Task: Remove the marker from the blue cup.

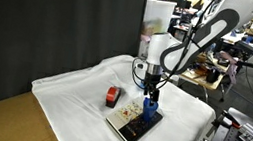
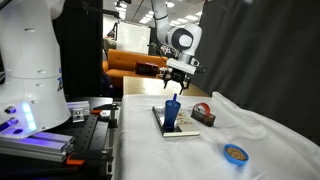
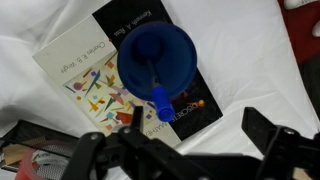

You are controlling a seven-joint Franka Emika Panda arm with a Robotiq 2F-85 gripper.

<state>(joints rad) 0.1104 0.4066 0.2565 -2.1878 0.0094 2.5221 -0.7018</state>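
Note:
The blue cup (image 3: 157, 50) stands upright on a book (image 3: 85, 80). It shows in both exterior views (image 1: 149, 112) (image 2: 172, 116). A marker (image 3: 160, 97) with a blue cap stands in the cup, leans on its rim and sticks out above it (image 2: 174, 103). My gripper (image 3: 200, 135) is open and empty. It hangs above the cup (image 1: 151, 86) (image 2: 177, 80), apart from it. In the wrist view the marker's cap lies between the fingers.
A white cloth (image 1: 73, 88) covers the table. A red and black object (image 1: 113, 96) (image 2: 203, 113) lies beside the book. A light-blue bowl (image 2: 235, 153) lies near the cloth's front. A black rack (image 3: 30, 150) sits beside the book. A robot base (image 2: 30, 70) stands off the table.

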